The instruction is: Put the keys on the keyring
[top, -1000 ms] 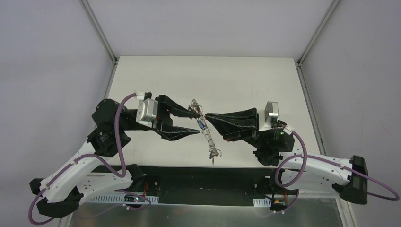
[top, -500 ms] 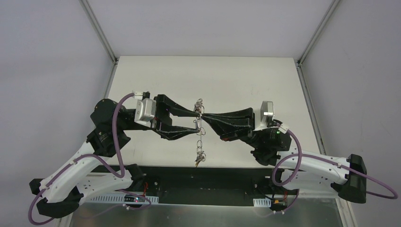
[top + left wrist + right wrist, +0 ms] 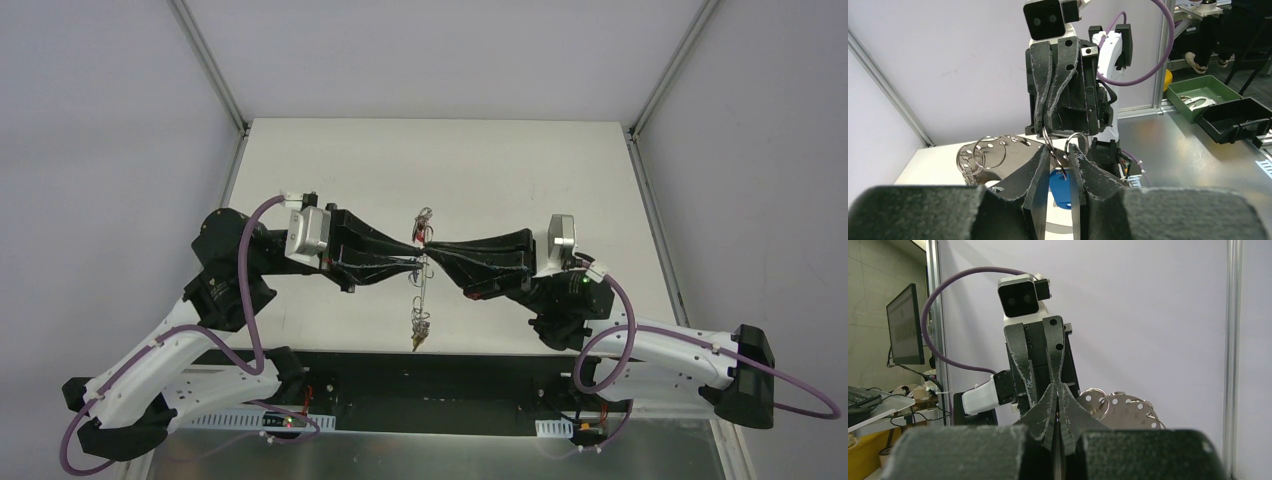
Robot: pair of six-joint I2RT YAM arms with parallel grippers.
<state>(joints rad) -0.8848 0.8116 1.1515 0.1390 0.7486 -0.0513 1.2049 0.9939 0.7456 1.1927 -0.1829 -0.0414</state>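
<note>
The keyring [image 3: 421, 300] hangs as a flat metal disc strung with small rings between the two arms, with a bunch of keys [image 3: 420, 335] at its low end. My right gripper [image 3: 432, 248] is shut on a thin ring of it; the left wrist view shows those pinching tips [image 3: 1045, 131]. My left gripper [image 3: 415, 258] faces it from the left. Its jaws [image 3: 1059, 152] stand narrow, and a blue key head [image 3: 1062, 190] fills the gap between them, with a ring wire crossing above. The perforated metal disc [image 3: 973, 155] strung with rings hangs beside the fingers. It also shows behind my shut right gripper [image 3: 1055, 390].
The white table [image 3: 540, 160] lies below the hanging keyring, with frame posts at its back corners. Off the table, a green tray [image 3: 1198, 90] and a black tray [image 3: 1233, 120] sit on a metal bench. A monitor [image 3: 905, 325] stands far left.
The left jaws have narrowed around the blue key. My right gripper has drawn slightly closer to the left one, and the keyring has swung from slanting to hanging straight down.
</note>
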